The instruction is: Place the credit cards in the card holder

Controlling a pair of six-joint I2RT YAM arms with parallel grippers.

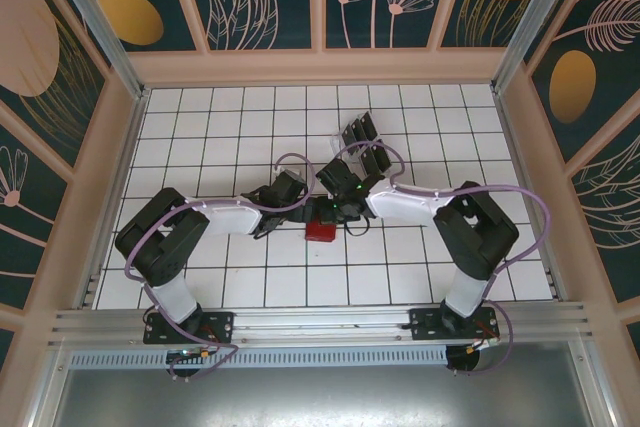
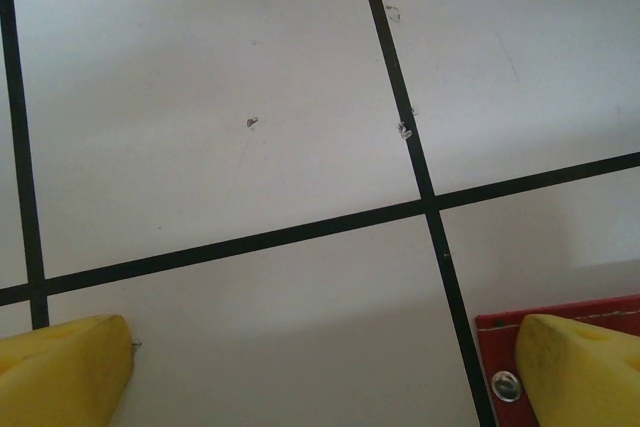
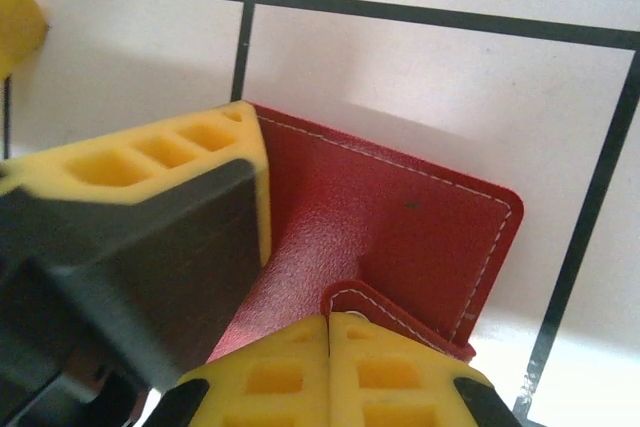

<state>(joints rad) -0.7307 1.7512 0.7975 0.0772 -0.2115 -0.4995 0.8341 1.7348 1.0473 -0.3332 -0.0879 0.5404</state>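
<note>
One red card holder [image 1: 321, 231] sits mid-frame between left gripper [image 2: 320, 357], spread wide, and right gripper [image 3: 330, 337], clenched, perhaps on its tab [image 3: 352, 299]; a collision could shove it.

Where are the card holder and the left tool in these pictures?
card holder [image 3: 400, 227], right wrist view, on its red grained face.
left tool [image 2: 325, 357], left wrist view, midway between its open yellow fingertips.
</note>
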